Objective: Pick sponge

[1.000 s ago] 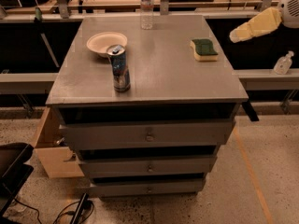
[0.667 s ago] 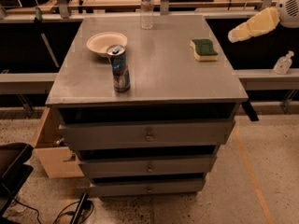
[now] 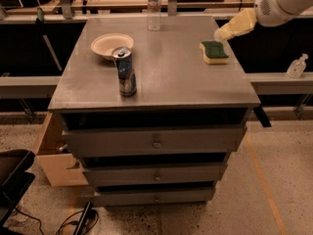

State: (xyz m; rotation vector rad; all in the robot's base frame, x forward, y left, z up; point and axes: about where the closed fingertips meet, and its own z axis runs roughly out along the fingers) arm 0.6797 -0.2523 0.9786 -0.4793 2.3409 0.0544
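The sponge (image 3: 213,52) lies flat on the grey cabinet top (image 3: 166,72) near its right edge, dark green top over a pale yellow body. My gripper (image 3: 221,33) comes in from the upper right, its pale yellow tip hanging just above and behind the sponge's far right corner, apart from it. Nothing is held in it.
A pale bowl (image 3: 112,45) sits at the far left of the top, with a blue drink can (image 3: 125,72) standing just in front of it. A clear plastic bottle (image 3: 154,6) stands at the back edge. A small dispenser bottle (image 3: 297,66) sits on the ledge at right. A wooden drawer (image 3: 51,153) juts out at lower left.
My gripper has moved left and down, from off the cabinet's right side to just above the sponge's far corner. The objects on the top have not moved.
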